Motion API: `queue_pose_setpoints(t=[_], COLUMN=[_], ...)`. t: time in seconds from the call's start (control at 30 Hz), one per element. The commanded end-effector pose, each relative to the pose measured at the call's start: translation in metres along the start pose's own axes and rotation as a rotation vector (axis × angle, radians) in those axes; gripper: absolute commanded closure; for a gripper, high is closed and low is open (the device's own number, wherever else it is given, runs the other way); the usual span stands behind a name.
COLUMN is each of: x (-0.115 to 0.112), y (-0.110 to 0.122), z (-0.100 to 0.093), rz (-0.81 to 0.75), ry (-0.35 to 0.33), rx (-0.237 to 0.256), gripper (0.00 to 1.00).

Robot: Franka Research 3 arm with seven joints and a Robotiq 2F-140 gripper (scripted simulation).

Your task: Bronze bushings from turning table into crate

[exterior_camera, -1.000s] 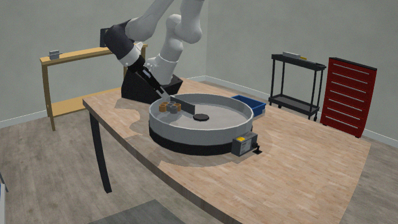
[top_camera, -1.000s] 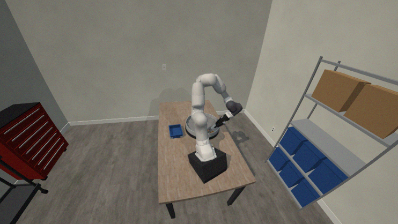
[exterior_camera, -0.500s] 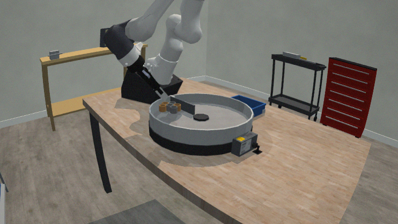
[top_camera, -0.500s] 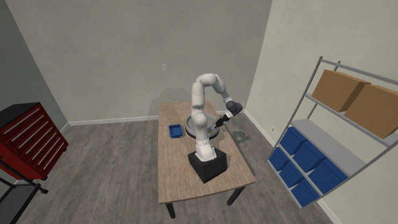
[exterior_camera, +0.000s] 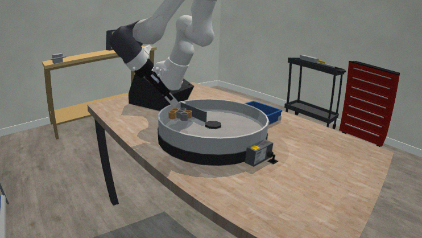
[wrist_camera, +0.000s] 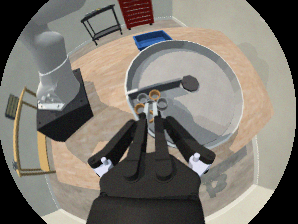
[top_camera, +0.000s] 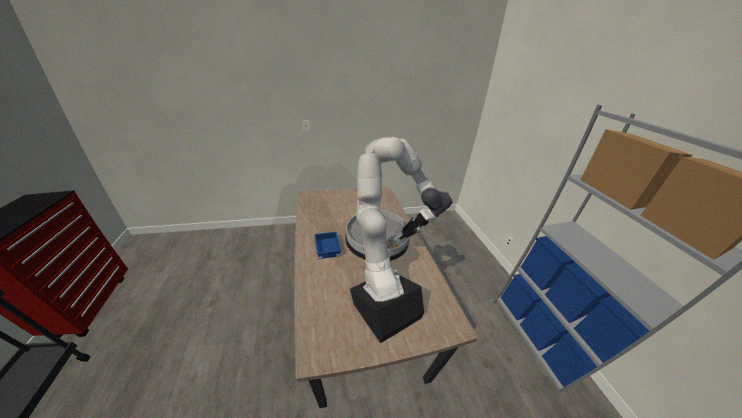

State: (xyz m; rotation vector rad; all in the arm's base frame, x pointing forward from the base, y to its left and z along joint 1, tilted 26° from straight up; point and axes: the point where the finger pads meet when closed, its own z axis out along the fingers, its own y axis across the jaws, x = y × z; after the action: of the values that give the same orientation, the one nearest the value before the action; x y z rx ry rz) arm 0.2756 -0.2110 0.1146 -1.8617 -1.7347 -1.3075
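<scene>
Exterior view: bronze bushings (exterior_camera: 172, 114) (wrist_camera: 154, 95) upright

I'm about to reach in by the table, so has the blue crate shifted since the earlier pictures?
No; the crate sits at the same spot beside the turning table.
</scene>
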Motion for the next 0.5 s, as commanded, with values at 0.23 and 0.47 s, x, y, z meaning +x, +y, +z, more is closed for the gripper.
queue_pose_setpoints(t=[0.23, 0.47], x=[-0.0010, -0.0010], y=[0.0033, 0.0035], z=[0.0029, 0.0031], rz=[-0.005, -0.005], ry=[0.000, 0.000], rx=[-0.001, -0.001], gripper=[0.94, 0.94])
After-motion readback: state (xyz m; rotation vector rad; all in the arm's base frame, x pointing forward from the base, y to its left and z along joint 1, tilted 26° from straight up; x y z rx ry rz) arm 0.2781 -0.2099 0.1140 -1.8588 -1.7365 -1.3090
